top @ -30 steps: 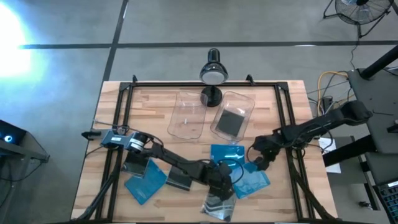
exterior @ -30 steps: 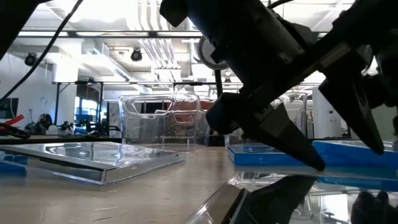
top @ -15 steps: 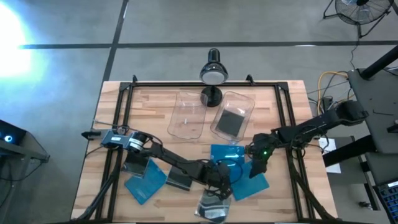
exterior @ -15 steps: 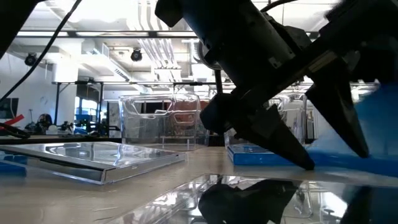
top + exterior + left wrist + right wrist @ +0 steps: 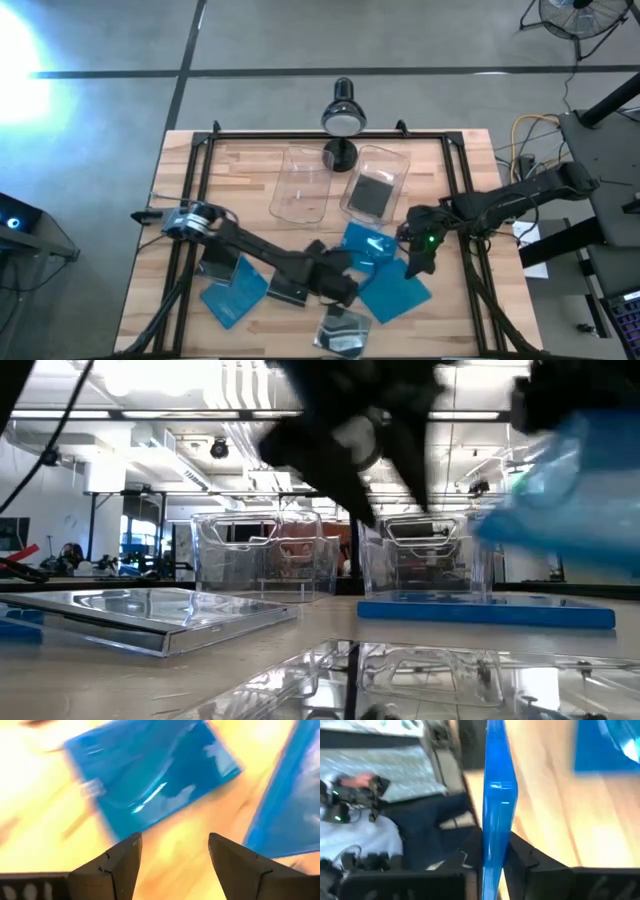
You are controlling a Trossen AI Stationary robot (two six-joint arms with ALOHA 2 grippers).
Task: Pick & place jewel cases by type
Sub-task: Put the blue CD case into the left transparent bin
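Several jewel cases lie on the wooden table [image 5: 250, 160]. A blue one [image 5: 365, 243] lies flat at the middle, also seen in the low view [image 5: 485, 610] and the left wrist view [image 5: 150, 775]. My right gripper [image 5: 413, 262] is shut on a second blue case [image 5: 393, 292], which shows raised and blurred in the low view [image 5: 570, 490]. My left gripper [image 5: 345, 280] hovers open left of both, nothing between its fingers [image 5: 172, 855]. A third blue case [image 5: 235, 290], a dark case [image 5: 287, 290] and a clear case [image 5: 345, 330] lie nearer the front. My right gripper pinches the blue case between its two fingers, one on each flat face, at the edge [image 5: 495, 840] toward the table's right side. The fingers come slanting down from the right. The case stands edge-on between them, tilted and raised off the table at that end.
Two clear bins stand at the back middle: the left one [image 5: 303, 185] shows nothing inside, the right one [image 5: 375, 185] holds a dark case. A black desk lamp [image 5: 342, 130] stands behind them. A clear case [image 5: 150, 615] lies at the left in the low view.
My right gripper has shut on the blue case and raised it, so the case now tilts up off the table. My left gripper has risen and drawn back toward the table's left, away from the clear case at the front.
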